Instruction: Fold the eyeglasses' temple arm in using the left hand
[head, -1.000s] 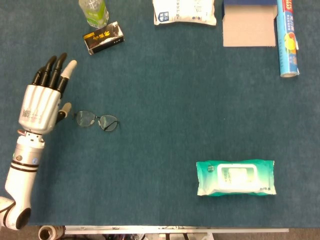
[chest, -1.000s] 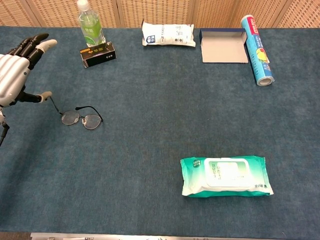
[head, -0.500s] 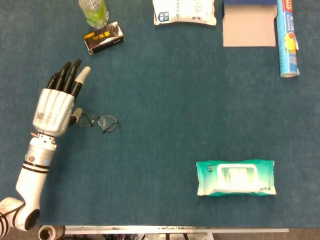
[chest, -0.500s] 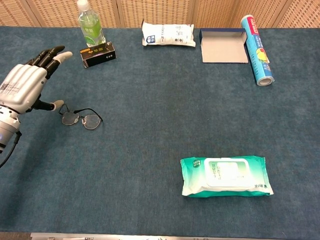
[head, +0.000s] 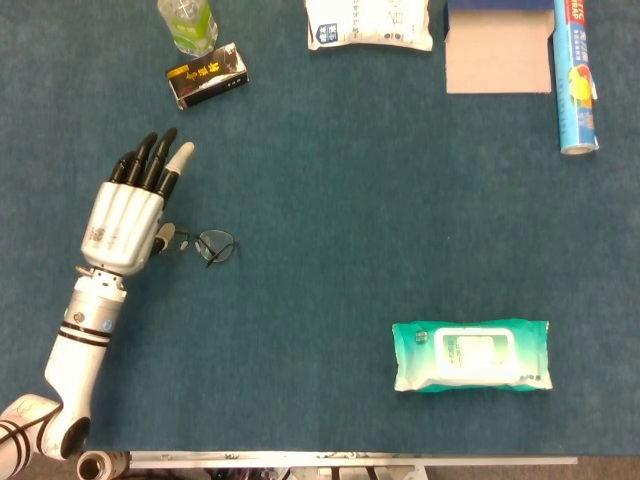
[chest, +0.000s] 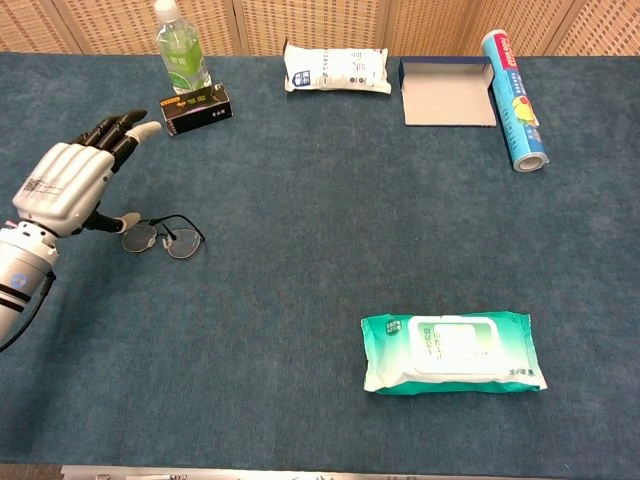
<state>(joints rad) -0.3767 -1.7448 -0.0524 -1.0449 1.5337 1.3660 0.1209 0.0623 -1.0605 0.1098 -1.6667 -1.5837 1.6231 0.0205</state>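
eyeglasses (head: 203, 244) sit on the counter (head: 350, 220) at about 9 o'clock, lenses flat-ish, w/ the left hand (head: 128, 215) right on their 9 o'clock end. fingers (head: 150, 165) stretched out toward 12, holding nothing, thumb tip looks like it's touching the frame's end. thin wire frame imo: light, slides easy, bendy. i'd nudge the temple near the hinge, gently. right hand isn't visible.

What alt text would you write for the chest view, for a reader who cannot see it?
The robot's silver left hand, fingers extended, has its thumb at the left end of thin black wire-framed eyeglasses on a dark blue cloth-covered table. A green wet-wipes pack lies near the front; a bottle, packets and a roll line the far edge.
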